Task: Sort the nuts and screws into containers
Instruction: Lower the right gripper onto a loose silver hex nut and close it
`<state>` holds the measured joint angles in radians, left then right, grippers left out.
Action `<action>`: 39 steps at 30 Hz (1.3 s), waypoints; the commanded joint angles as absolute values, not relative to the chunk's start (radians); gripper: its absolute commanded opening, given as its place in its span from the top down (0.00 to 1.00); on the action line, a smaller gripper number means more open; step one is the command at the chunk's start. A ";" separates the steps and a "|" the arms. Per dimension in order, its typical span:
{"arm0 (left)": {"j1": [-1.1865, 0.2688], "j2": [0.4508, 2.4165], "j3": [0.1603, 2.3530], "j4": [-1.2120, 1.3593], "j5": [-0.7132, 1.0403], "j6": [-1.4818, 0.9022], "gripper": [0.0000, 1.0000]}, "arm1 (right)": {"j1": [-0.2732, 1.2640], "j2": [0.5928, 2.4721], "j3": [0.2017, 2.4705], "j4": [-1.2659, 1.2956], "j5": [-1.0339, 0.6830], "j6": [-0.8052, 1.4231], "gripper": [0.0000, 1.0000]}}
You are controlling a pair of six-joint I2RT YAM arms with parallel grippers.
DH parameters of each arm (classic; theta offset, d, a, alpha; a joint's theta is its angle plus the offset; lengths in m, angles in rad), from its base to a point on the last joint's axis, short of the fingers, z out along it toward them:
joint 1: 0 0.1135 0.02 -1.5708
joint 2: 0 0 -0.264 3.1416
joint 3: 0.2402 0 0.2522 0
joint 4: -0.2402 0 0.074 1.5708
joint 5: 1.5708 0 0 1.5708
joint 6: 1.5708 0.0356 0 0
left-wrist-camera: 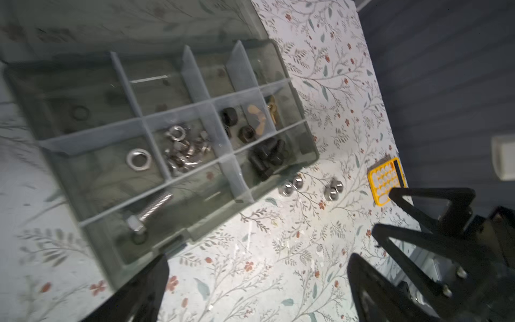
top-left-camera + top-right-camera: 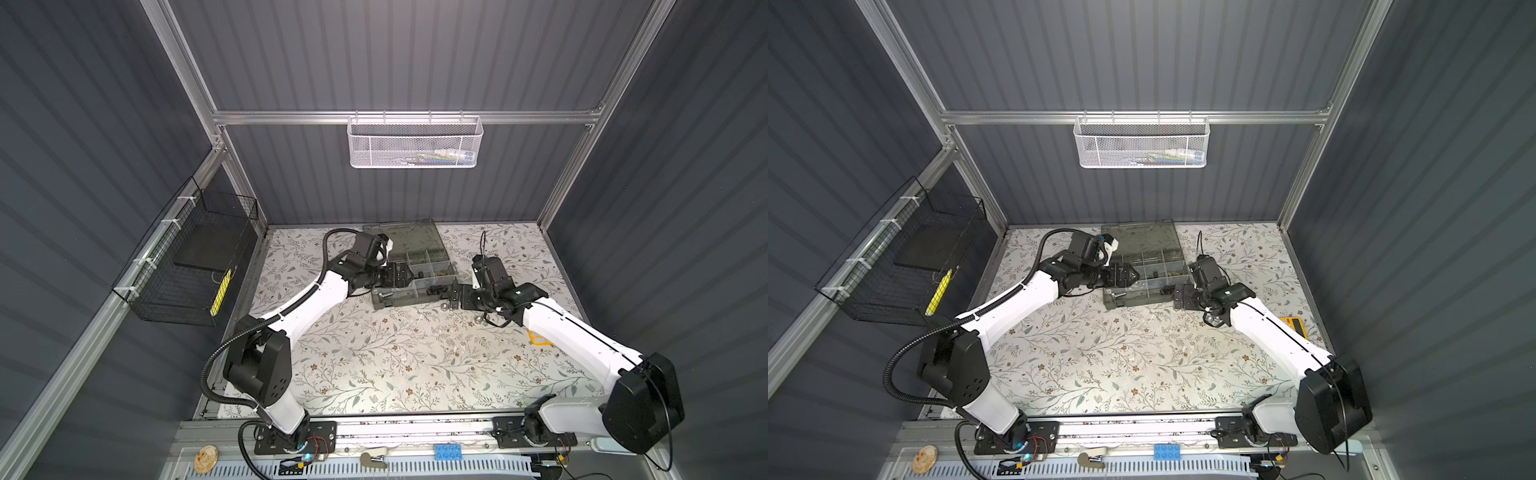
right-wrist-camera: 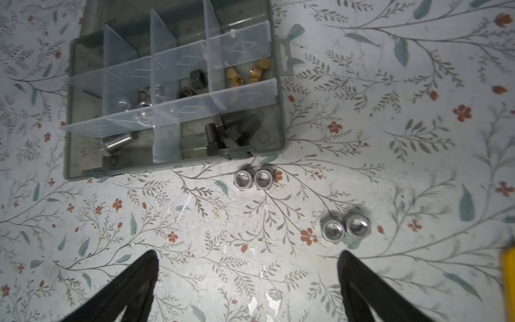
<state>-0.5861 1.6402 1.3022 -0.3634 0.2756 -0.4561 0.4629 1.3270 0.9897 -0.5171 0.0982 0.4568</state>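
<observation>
The left gripper (image 1: 257, 258) is positioned above the left part of the organiser case (image 3: 281, 111). Its fingers (image 1: 145, 287) stand wide apart with nothing between them. The case lies at the middle of the far edge of the desk (image 2: 374, 353), with its lid folded open and flat.

Compartment contents, left to right:
- One silver bolt (image 1: 150, 212), front row
- A silver ring (image 1: 138, 159) and a heap of silver nuts (image 1: 185, 147), middle row
- Black hex nuts (image 1: 239, 125), then brass wing nuts (image 1: 260, 117)
- Black bolts (image 1: 267, 159), front right compartment

Four loose silver nuts (image 3: 252, 179) lie on the desk just off the case's front right corner, in two touching pairs. The second pair (image 3: 345, 228) lies further right.

The right gripper (image 3: 248, 252) is positioned near that corner, fingers (image 3: 362, 287) wide apart and empty. A yellow keypad (image 1: 386, 181) lies near the desk's right edge
</observation>
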 commanded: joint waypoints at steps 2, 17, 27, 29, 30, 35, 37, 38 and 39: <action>-0.636 1.589 1.194 -0.167 0.304 -0.565 0.00 | 0.415 1.321 0.990 -0.619 0.188 0.484 0.01; -0.836 1.670 1.113 0.017 0.260 -0.661 0.00 | 0.172 1.329 0.776 -0.472 0.013 0.477 0.03; -0.852 1.719 1.165 -0.015 0.321 -0.631 0.00 | 0.171 1.482 0.816 -0.419 0.005 0.511 0.24; -0.852 1.731 1.177 -0.015 0.322 -0.627 0.00 | 0.170 1.505 0.834 -0.429 0.022 0.503 0.26; -0.852 1.736 1.183 -0.014 0.345 -0.627 0.00 | 0.169 1.516 0.842 -0.432 0.027 0.500 0.27; -0.852 1.758 1.192 0.003 0.366 -0.637 0.00 | 0.156 1.547 0.855 -0.427 0.022 0.497 0.33; -0.851 1.765 1.198 0.002 0.374 -0.637 0.00 | 0.149 1.560 0.861 -0.434 0.022 0.501 0.37; -0.853 1.767 1.200 0.001 0.376 -0.635 0.00 | 0.148 1.567 0.866 -0.436 0.023 0.502 0.38; -0.852 1.769 1.202 0.000 0.379 -0.632 0.00 | 0.149 1.572 0.868 -0.439 0.025 0.502 0.40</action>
